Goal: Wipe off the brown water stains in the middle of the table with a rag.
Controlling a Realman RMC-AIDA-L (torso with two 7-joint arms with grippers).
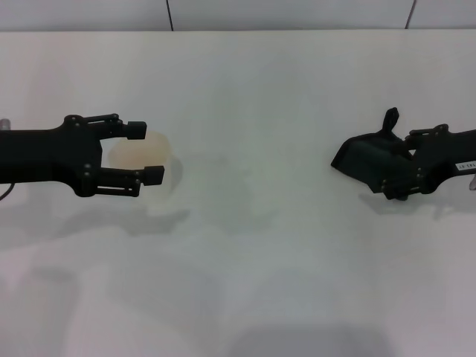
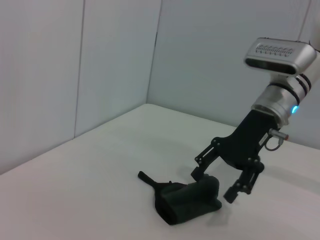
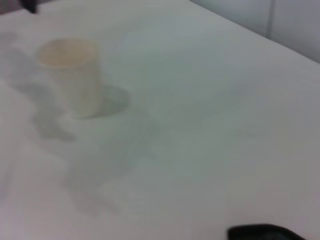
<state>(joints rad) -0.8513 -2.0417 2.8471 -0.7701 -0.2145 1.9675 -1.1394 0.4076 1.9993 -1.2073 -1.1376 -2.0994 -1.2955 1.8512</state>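
Dark rag [image 1: 370, 162] lies bunched near right edge of table [image 1: 245, 297]; right gripper [image 2: 218, 184] over it, fingers spread astride cloth, not clenched; left gripper [image 1: 148, 152] near left edge, fingers apart above pale cup [image 1: 140, 152], no squeeze evident; table middle shows only faint marks [image 1: 227, 195], no clear brown stain; fits wiping finished, or stain too pale to read.

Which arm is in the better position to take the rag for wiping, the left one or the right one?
Right, probably. The right gripper is open around the dark rag on the table. The left gripper is open on the far side, above a pale cup, holding no rag.
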